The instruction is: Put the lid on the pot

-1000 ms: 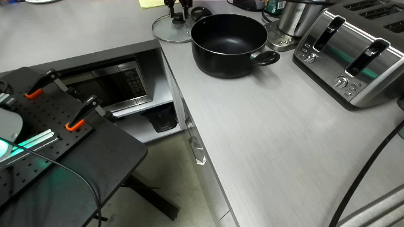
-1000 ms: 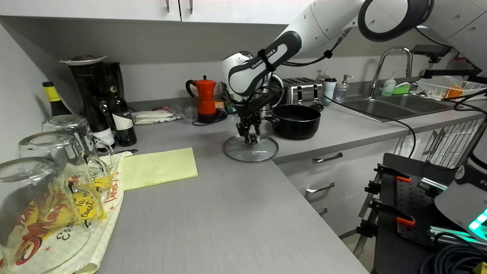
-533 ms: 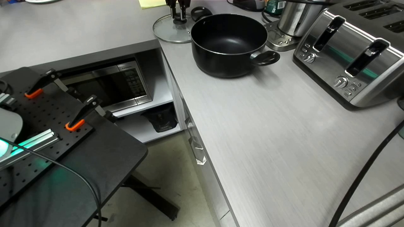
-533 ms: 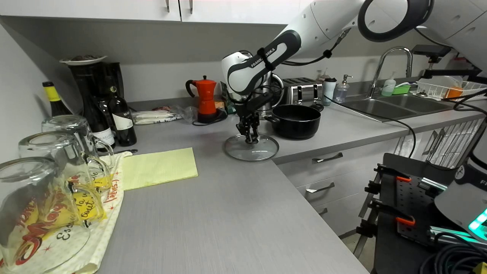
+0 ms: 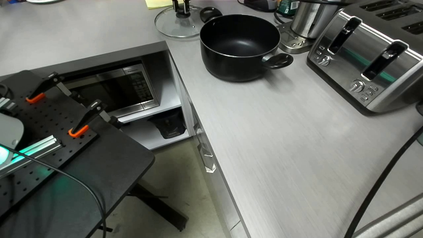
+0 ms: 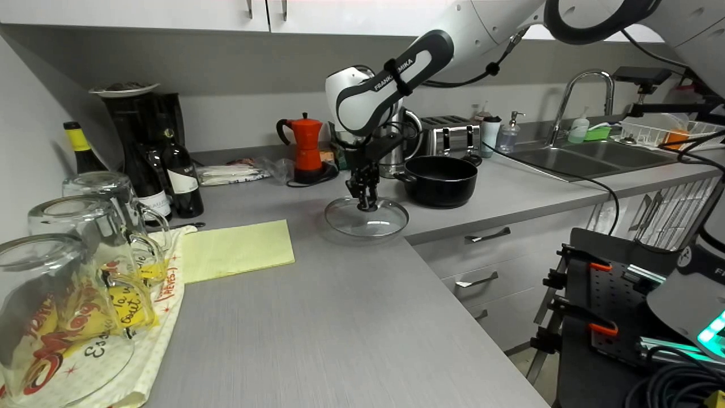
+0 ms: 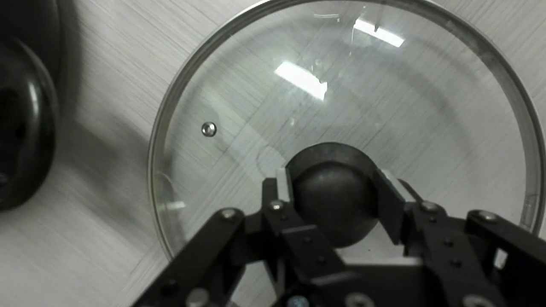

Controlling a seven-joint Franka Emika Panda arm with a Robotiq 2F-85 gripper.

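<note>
The lid [image 7: 239,170], clear glass with a thin metal rim, hangs level and slightly above the counter, a faint shadow under its edge in an exterior view. My gripper [image 7: 335,192] is shut on the lid's black knob [image 7: 335,204], a finger pressed to either side. From above, the gripper [image 6: 367,203] comes straight down over the lid [image 6: 368,224]. Beside the lid stands the black pot [image 5: 236,67], uncovered, its dark inside showing. One pot handle [image 5: 210,14] points toward the lid; that handle [image 7: 25,128] fills the left edge of the wrist view.
A chrome toaster [image 5: 370,62] and a steel kettle [image 5: 304,21] stand behind the pot. A red moka pot [image 6: 307,144] is at the back. Yellow cloth [image 6: 238,249] and several glass mugs [image 6: 62,294] occupy the counter's far side. The counter edge [image 5: 198,122] drops off nearby.
My gripper has closed on the knob. The lid has risen a little with it and shifted slightly left in both exterior views. The pot has stayed put.
</note>
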